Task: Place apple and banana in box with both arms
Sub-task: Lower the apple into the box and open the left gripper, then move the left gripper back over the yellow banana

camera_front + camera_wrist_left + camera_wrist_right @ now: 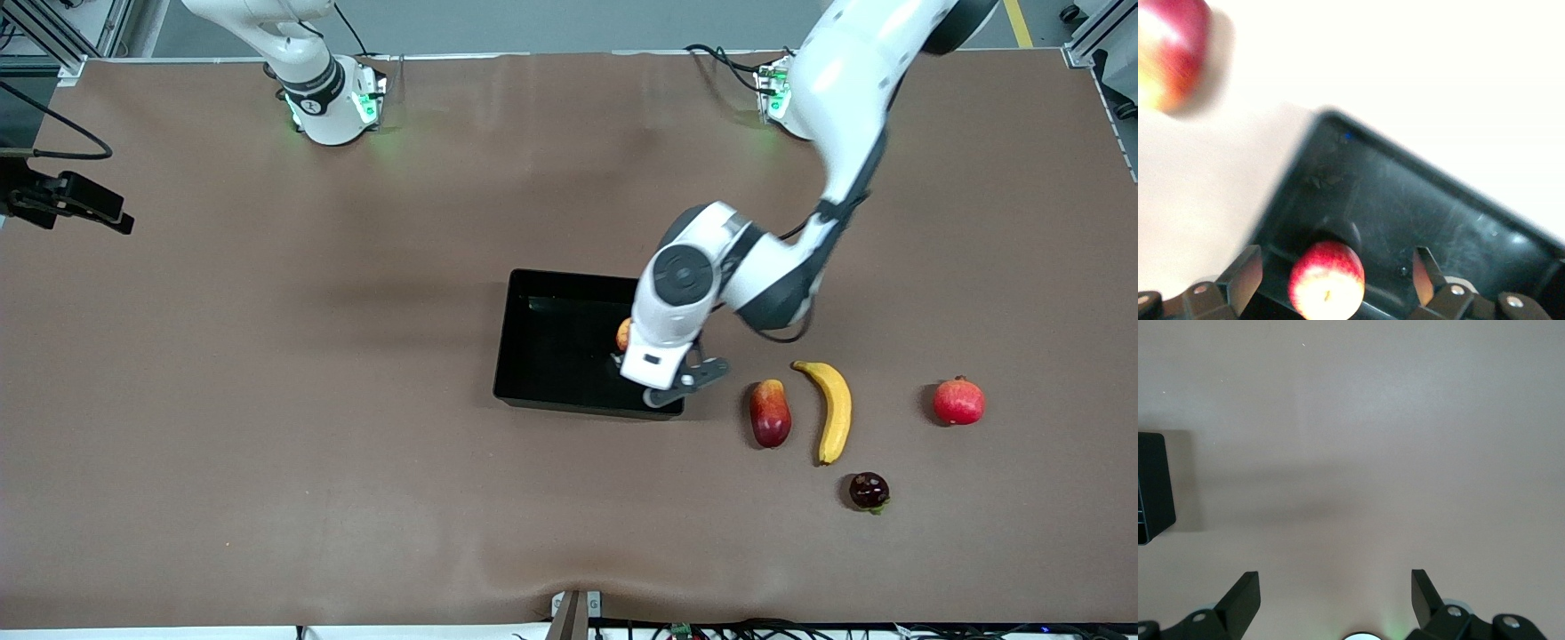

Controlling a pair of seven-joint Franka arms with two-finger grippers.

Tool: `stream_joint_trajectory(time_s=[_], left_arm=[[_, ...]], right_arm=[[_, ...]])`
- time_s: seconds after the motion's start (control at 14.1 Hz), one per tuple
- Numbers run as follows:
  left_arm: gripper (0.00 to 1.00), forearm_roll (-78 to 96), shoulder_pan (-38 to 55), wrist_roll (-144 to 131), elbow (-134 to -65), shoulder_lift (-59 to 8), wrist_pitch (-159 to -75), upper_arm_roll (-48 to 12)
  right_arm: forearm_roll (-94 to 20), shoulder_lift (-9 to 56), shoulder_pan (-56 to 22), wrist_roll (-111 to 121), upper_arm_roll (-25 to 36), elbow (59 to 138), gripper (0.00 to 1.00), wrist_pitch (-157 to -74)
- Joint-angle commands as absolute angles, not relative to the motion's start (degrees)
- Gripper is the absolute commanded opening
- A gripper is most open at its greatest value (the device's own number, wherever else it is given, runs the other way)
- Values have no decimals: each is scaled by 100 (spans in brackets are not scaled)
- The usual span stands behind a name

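Observation:
The black box (544,351) sits mid-table. The apple (623,334) lies inside it at the end toward the left arm; in the left wrist view the apple (1327,280) rests on the box floor (1425,193). My left gripper (658,360) hangs over that end of the box, and its open fingers (1335,261) stand apart on either side of the apple without touching it. The banana (833,409) lies on the table toward the left arm's end. My right gripper (1335,583) is open and empty over bare table, with a box corner (1151,487) at the view's edge.
A red-yellow mango-like fruit (770,413) lies between the box and the banana and shows in the left wrist view (1168,50). A plain red round fruit (958,401) and a dark round fruit (869,491) lie near the banana.

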State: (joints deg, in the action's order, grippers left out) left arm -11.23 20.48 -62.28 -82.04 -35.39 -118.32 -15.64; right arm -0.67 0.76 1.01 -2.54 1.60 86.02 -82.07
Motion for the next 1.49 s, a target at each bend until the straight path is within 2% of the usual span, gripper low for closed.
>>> stream_joint_trajectory(time_s=[0.0,0.14,0.36,0.57,0.78,1.0,1.21,1.28,1.42], left_arm=[[100,-1064,1444,-5383,-8420,-2726,-11200,-1617],[100,-958,952,-4784,-8559,-2515,-10786,-1626],[100,-1063,310,-4098,-8964,-2557,-10862,-1617],[100,-1248,-384,-3343,-9569,-2768,-11721,-1617],[100,-1248,-1114,-1948,-10378,-2979,-13451,-1617],[100,-1222,-1248,-1617,-10362,-3392,-13825,-1626],[100,-1169,-1213,-1644,-10362,-3428,-13887,-1678],[99,-1169,-1213,-1635,-10354,-3410,-13878,-1748],[90,-1169,-1195,-1592,-10371,-3480,-13887,-1793]], right_arm=[[26,158,149,-185,79,8543,100,-8200],[18,167,141,-185,79,8534,100,-8200],[61,167,219,-150,88,8534,100,-8200],[53,176,237,-149,97,8447,100,-8305],[53,219,176,-149,88,8446,100,-8358],[18,220,176,-167,88,8446,100,-8358],[-9,220,176,-176,88,8446,100,-8350],[-9,220,167,-176,88,8438,100,-8350],[-17,220,149,-185,79,8429,100,-8341]])
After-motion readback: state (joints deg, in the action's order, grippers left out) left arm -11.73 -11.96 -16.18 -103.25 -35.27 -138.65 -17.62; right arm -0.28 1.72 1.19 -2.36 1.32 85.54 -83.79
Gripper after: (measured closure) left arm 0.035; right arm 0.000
